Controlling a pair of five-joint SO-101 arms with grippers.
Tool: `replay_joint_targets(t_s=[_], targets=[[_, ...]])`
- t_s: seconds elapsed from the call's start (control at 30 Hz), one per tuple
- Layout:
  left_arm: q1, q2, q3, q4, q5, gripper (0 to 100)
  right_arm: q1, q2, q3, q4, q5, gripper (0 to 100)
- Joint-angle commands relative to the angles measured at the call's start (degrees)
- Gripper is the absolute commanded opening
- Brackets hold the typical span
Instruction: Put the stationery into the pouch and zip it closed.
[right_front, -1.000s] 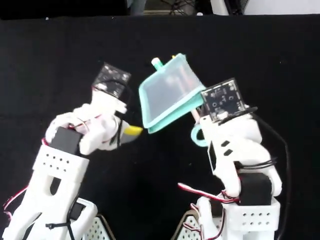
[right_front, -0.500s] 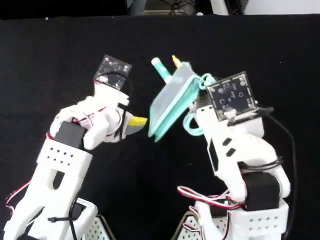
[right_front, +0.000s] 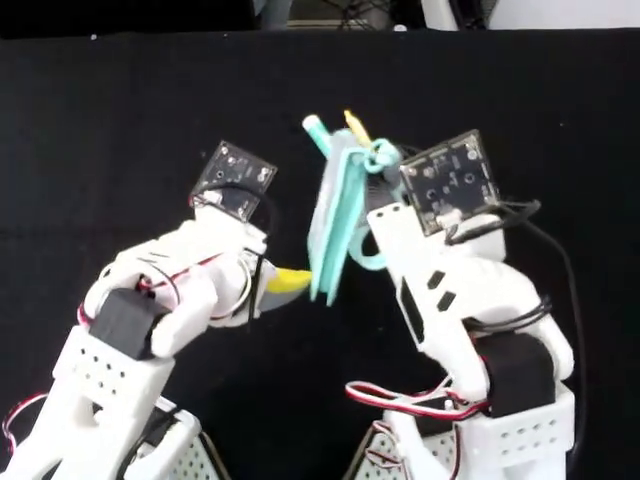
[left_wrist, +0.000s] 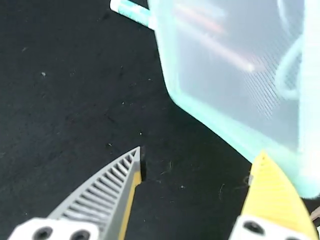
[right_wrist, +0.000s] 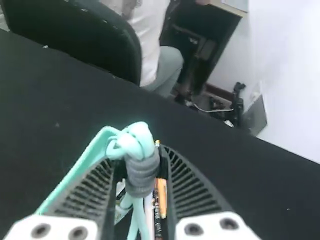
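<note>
A: What do the 2 arms look like?
B: The left arm (right_front: 150, 320) and right arm (right_front: 470, 300) have white printed shells, black motor blocks (right_front: 122, 322) and red-and-white wires (right_front: 385, 390). A black cable (right_front: 574, 320) runs down the right one.
A: The tools?
B: Left tool (left_wrist: 195, 165): 1 grey ribbed finger (left_wrist: 107, 187), 1 yellow finger (left_wrist: 272, 195). Right tool (right_wrist: 142, 165): 2 dark ribbed fingers (right_wrist: 190, 192). Black square boards (right_front: 234, 180) top both wrists.

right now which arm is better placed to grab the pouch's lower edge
Left. The left pincer is open beside the pouch, at its lower edge; the right pincer is shut on its corded end.
</note>
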Motion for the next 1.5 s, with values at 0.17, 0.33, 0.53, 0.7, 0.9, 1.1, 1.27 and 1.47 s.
replay_joint_targets(t_s=[0.17,0.33,0.53,0.7,0.9,1.1,1.27,1.47], targets=[[2.95,-1.41,-2.68,0.00,3.08,35,-1.58,4.44,-11.12,0.18,-1.58,1.2],[3.82,-1.41,-3.74,-0.26,3.34,35,-3.25,5.93,-13.67,2.29,-4.84,1.2],[5.41,-1.49,-5.76,0.26,3.34,35,-7.12,6.46,-16.04,2.20,-5.63,1.2],[5.23,-1.49,-8.31,0.09,7.74,35,-8.09,6.46,-16.22,2.29,-5.63,1.2],[3.30,-1.49,-8.31,0.44,8.97,35,-8.70,6.37,-13.85,5.80,-5.63,1.2],[-8.48,-1.58,-11.03,4.04,8.97,35,-9.32,5.93,-10.51,10.37,-5.27,1.2],[-22.99,-1.58,-16.92,6.15,4.48,35,-15.12,5.93,-10.77,15.03,-5.10,1.2],[-30.46,-1.58,-23.08,6.51,3.69,35,-20.92,5.93,-10.51,17.49,-5.01,1.3]])
